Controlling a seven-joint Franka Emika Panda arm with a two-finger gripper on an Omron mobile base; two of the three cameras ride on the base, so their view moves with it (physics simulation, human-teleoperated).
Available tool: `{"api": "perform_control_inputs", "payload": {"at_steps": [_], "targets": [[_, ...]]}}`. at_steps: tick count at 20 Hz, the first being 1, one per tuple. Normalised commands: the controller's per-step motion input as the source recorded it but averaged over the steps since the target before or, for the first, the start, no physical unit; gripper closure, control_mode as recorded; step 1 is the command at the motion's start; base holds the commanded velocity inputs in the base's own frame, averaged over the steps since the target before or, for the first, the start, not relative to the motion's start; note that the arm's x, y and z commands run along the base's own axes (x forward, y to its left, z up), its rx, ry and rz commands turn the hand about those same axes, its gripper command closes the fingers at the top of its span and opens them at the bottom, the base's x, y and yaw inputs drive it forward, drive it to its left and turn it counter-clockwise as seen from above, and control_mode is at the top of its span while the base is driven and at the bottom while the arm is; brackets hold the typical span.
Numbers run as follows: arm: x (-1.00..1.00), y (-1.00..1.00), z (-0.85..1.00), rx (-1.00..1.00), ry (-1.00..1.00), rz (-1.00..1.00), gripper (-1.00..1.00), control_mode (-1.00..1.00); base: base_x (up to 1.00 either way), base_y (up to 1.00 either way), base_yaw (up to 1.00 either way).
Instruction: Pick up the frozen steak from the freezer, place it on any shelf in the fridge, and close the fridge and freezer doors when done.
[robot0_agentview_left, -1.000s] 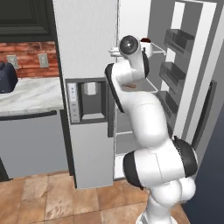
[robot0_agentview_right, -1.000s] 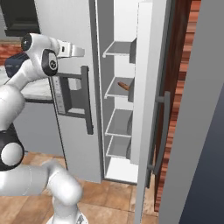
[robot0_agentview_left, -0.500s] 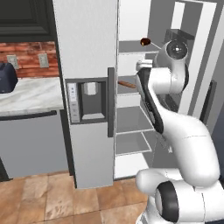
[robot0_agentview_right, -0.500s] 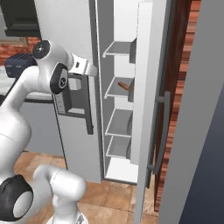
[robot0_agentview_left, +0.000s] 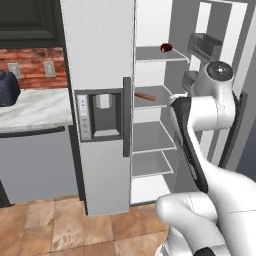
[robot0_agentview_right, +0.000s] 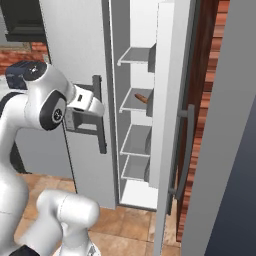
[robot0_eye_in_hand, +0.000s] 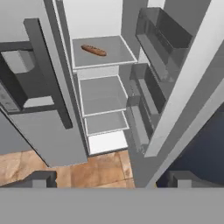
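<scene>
The frozen steak (robot0_agentview_left: 166, 48), a small dark red lump, lies on the top shelf of the open fridge compartment. My gripper (robot0_eye_in_hand: 111, 181) hangs back from the fridge, open, with its fingertips (robot0_eye_in_hand: 38, 178) wide apart and nothing between them. It looks down into the compartment from in front of the shelves. The fridge door (robot0_agentview_left: 216, 35) stands open to the right, seen edge-on as the fridge door (robot0_agentview_right: 167, 80) in the right base view. The freezer door (robot0_agentview_left: 97, 100), with its dispenser and dark handle (robot0_agentview_left: 127, 116), is shut.
A brown baguette-like roll (robot0_eye_in_hand: 94, 50) lies on the second shelf, roll (robot0_agentview_left: 145, 95). Door bins (robot0_eye_in_hand: 162, 33) line the open door at the right. A counter (robot0_agentview_left: 35, 107) with a dark toaster (robot0_agentview_left: 7, 89) sits left of the fridge. Tiled floor lies below.
My arm has swung from in front of the freezer door over to the right, before the open fridge compartment. The steak and roll have stayed put.
</scene>
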Motion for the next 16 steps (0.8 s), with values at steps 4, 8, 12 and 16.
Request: {"api": "perform_control_inputs", "payload": {"at_steps": [4, 8, 12, 16], "targets": [[-1.00, -0.60, -0.02, 0.00, 0.09, 0.00, -1.00, -1.00, 0.00, 0.00, 0.00], [-1.00, -0.98, 0.05, 0.01, 0.02, 0.00, -1.00, -1.00, 0.00, 0.00, 0.00], [-1.00, -1.00, 0.04, 0.01, 0.00, 0.00, -1.00, -1.00, 0.00, 0.00, 0.00], [-0.88, -1.00, 0.00, 0.00, -0.04, 0.00, -1.00, -1.00, 0.00, 0.00, 0.00]]}}
